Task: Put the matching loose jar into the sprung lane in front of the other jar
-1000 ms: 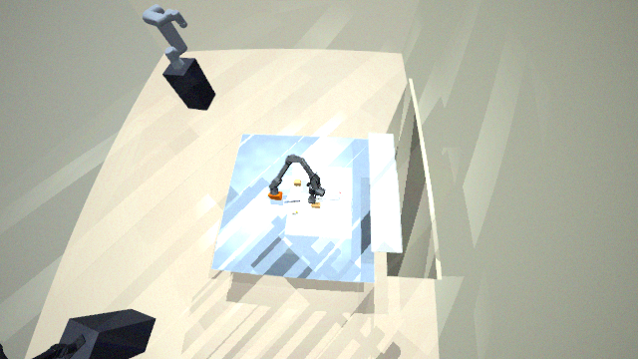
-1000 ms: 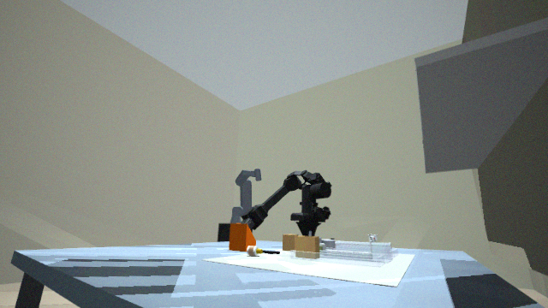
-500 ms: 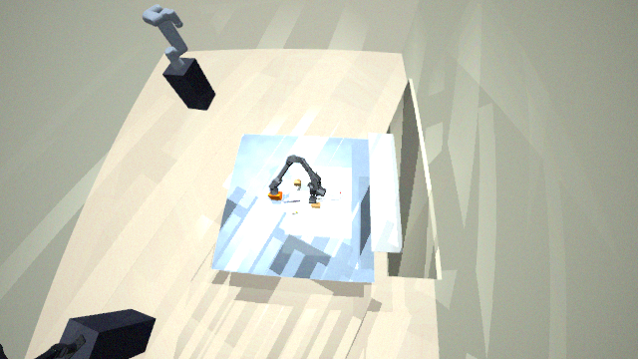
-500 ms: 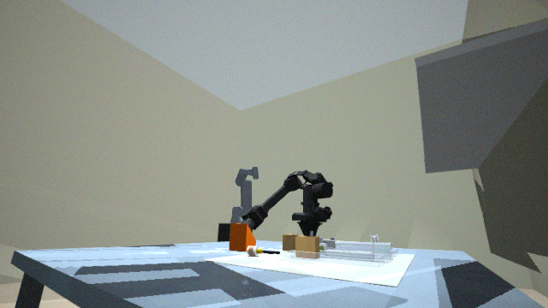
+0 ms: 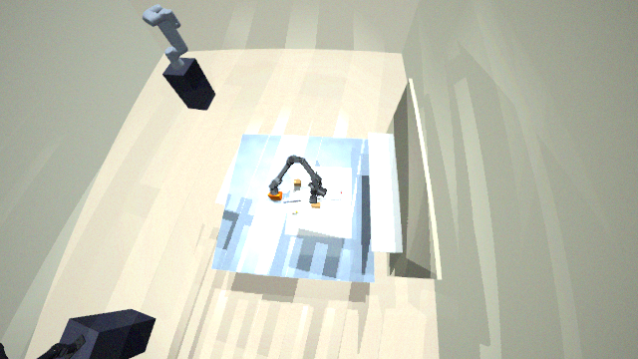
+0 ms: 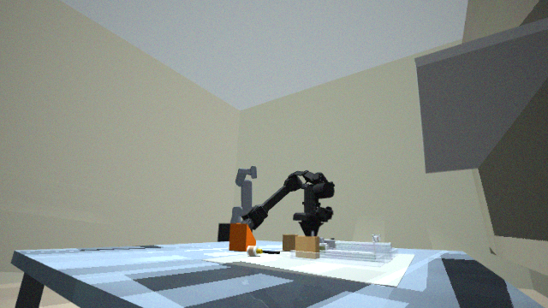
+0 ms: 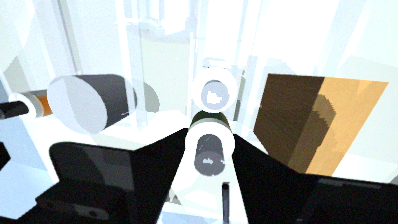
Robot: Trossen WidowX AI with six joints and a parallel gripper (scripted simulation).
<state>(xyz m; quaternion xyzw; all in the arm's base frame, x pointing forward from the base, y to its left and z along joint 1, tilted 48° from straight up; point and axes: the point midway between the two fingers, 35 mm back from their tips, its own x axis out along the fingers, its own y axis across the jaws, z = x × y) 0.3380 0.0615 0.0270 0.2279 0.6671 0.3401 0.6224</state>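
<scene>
My gripper [image 5: 314, 200] [image 6: 312, 234] [image 7: 209, 135] is shut on a jar [image 7: 209, 159] with a white rim and a grey round top; some dark green shows just beyond its rim. Another jar [image 7: 215, 94] with a white rim and pale centre stands directly beyond the held one, inside the clear lane; the two look close together, but I cannot tell if they touch. The clear lane rack [image 6: 383, 253] has transparent walls, faint in the wrist view. The low front stop, the pusher plate and the held jar's base cannot be made out.
A dark grey jar [image 7: 114, 100] with a pale top stands left of the lane. A wooden block [image 5: 316, 205] [image 6: 307, 245] [image 7: 290, 120] is on the right. Another block [image 5: 297, 182] [image 6: 289, 242], an orange block [image 5: 275, 196] [image 6: 239, 237] and a small white-and-yellow object [image 6: 253, 251] are nearby.
</scene>
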